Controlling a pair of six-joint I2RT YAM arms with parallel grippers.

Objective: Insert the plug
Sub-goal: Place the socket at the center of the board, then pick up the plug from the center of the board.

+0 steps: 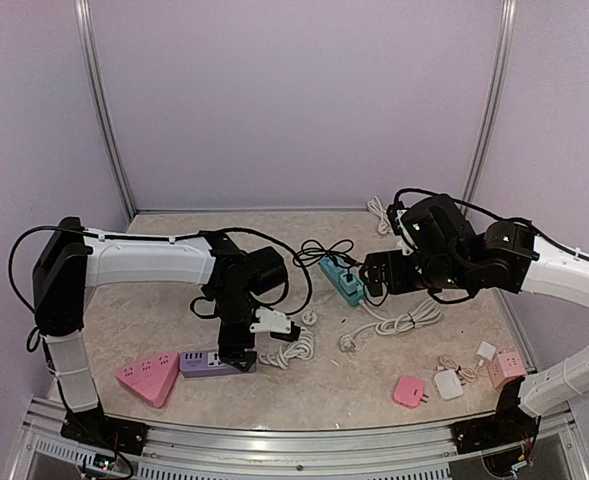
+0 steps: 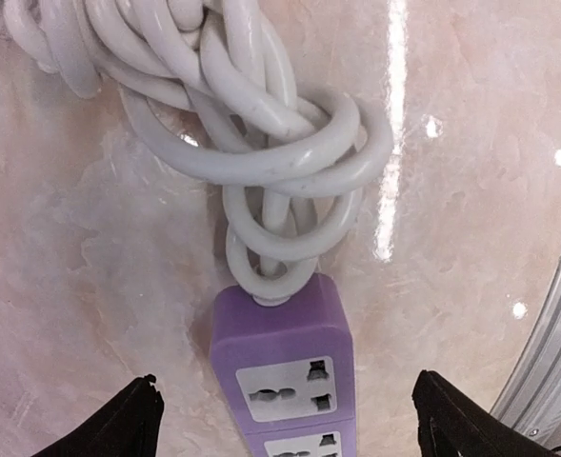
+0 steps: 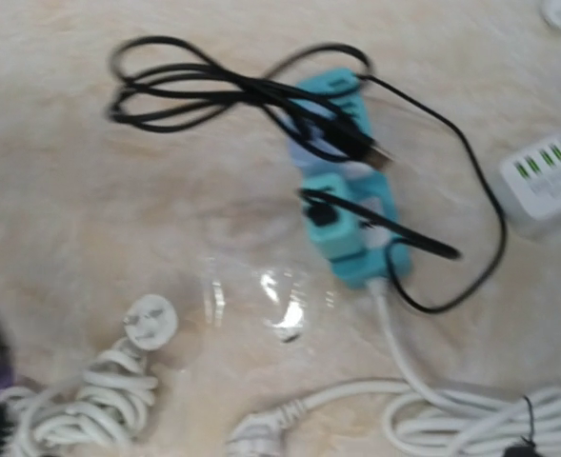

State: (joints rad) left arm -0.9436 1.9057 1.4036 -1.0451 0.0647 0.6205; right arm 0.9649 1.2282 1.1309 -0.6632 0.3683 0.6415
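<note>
Lower left of the overhead view, the pink triangular plastic power strip (image 1: 147, 380) lies on the beige marbled tabletop (image 1: 164, 320). Just right of it sits the purple rectangular power strip (image 1: 217, 362), and its coiled white cord (image 1: 292, 350) bunches up off the strip's right end. At centre, the teal plastic power strip (image 1: 342, 280) lies diagonally, with a thin black cable (image 1: 319, 250) looped across its upper end. Below and right of that lies a bundled white cord (image 1: 394, 322). Lower right, a pink square adapter (image 1: 409, 391) sits just beside a white square adapter (image 1: 448, 385), with a pink cube socket (image 1: 507, 367) further right.

my left arm (image 1: 139, 262): white shells, black joints
my right arm (image 1: 564, 278): same, white and black
my cables (image 1: 16, 262): black, looped off links
</note>
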